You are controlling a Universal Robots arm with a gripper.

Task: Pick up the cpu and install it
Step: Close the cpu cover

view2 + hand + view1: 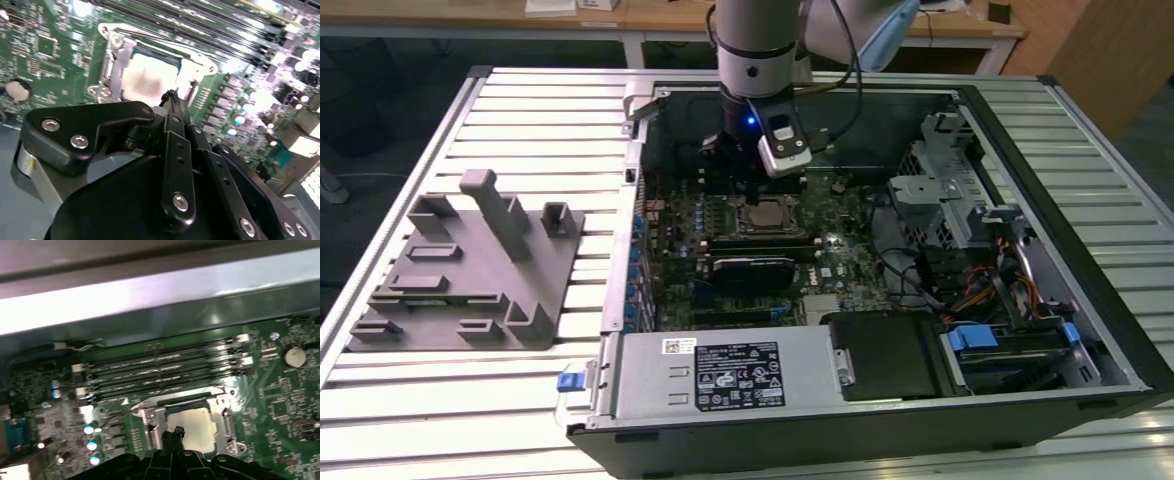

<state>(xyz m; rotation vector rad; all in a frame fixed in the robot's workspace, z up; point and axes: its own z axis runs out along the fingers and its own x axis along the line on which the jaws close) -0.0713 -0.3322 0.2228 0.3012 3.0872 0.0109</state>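
Note:
The cpu [767, 216] lies flat inside the metal socket frame on the green motherboard [847, 255], silvery top up. Both wrist views show it there too, as a pale square [150, 77] [198, 424] within the metal socket bracket. My gripper [728, 163] hangs over the board just behind the socket, near the case's back wall. In the wrist views its black fingertips [172, 98] [173, 433] are pressed together, a little above the cpu's edge, with nothing between them.
The open computer case [1067, 300] walls in the board. A power supply [720, 375] sits at the front and a drive cage with cables [947, 190] on the exterior view's right. Memory slots [160, 370] run beside the socket. A grey fixture block [467, 270] stands on the slatted table.

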